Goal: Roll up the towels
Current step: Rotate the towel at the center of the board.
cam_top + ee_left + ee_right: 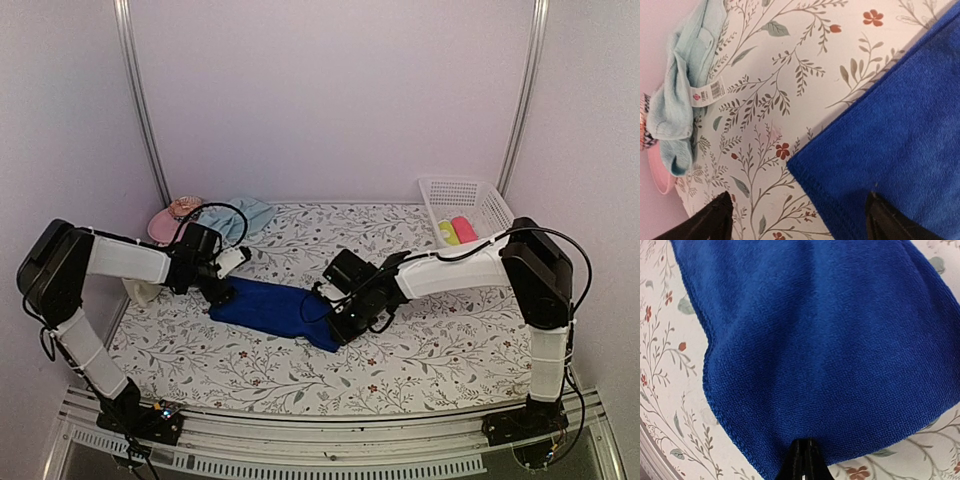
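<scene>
The royal blue towel (270, 308) lies spread on the flowered table cover, its far part slightly humped in the right wrist view (820, 340). My right gripper (340, 330) is shut, its tips (807, 442) pinching the towel's right-hand hem. My left gripper (222, 293) hovers open over the towel's left corner (900, 120), one finger above the cloth and the other above bare table, nothing between them (799, 200). The pale aqua towel (245, 215) lies crumpled at the back left, its label showing (682, 95).
A pink plate and a small bowl sit beside the aqua towel at the back left corner (657, 175). A white basket (480, 195) at the back right holds a yellow roll (447, 233) and a pink roll (464, 229). Walls enclose the table on three sides.
</scene>
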